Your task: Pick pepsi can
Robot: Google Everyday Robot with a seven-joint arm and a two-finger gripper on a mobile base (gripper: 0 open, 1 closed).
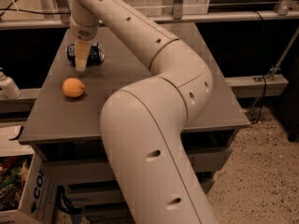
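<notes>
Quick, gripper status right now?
Gripper: cannot be told; it is down in front of the pepsi can, which lies on its side.

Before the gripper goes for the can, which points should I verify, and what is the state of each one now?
1. Can in view, at the far left of the table: ok.
2. Gripper lined up with the can: ok, it hangs right in front of it in the camera view.
3. Can upright: not ok, it seems to lie on its side.
4. Orange apart from the can: ok, it lies nearer the camera.
5. Gripper touching the can: cannot tell.
</notes>
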